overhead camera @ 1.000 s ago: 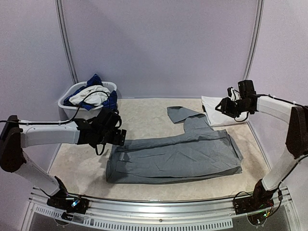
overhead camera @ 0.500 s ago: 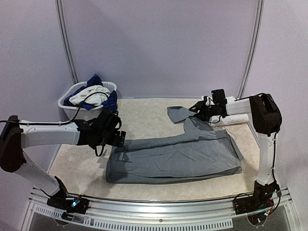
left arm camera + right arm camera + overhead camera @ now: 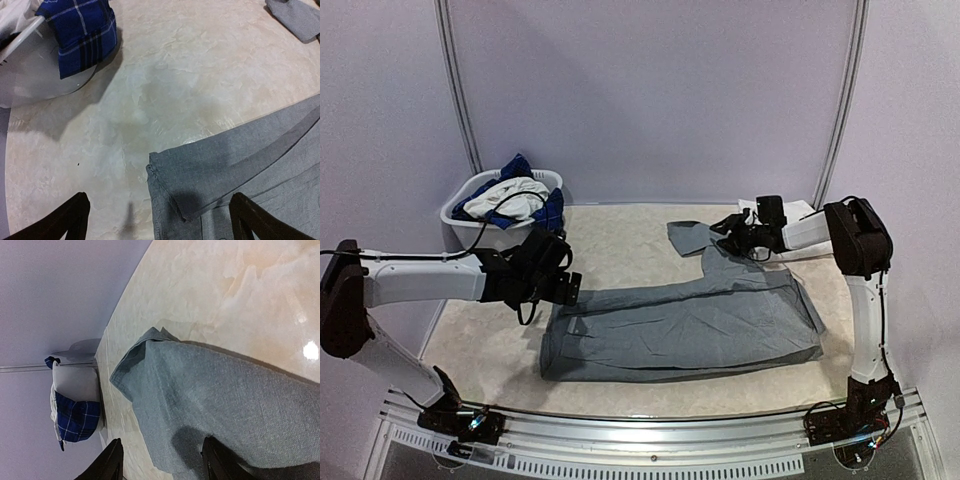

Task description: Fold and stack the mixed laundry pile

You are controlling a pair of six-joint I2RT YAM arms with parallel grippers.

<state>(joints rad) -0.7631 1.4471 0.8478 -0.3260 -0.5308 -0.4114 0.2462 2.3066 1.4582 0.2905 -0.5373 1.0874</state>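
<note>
The plain grey soft T-shirt (image 3: 690, 325) lies flat in the middle of the pale marbled table (image 3: 620, 235). It is folded part way into a long strip. One short sleeve (image 3: 688, 237) sticks out on the far side, so the step in hand looks like folding this shirt.

The right gripper (image 3: 725, 230) hangs just over that sleeve. Its two black fingers are apart and hold nothing. The left gripper (image 3: 563, 287) hangs over the shirt's left corner, fingers apart too, empty.

Next, I think, the right fingers must go down, pinch the sleeve's edge and lay it over onto the shirt.

Blue plaid cloth (image 3: 82, 35) and white cloth (image 3: 505, 200) sit in the white plastic oval basket (image 3: 455, 215) at the far left.
</note>
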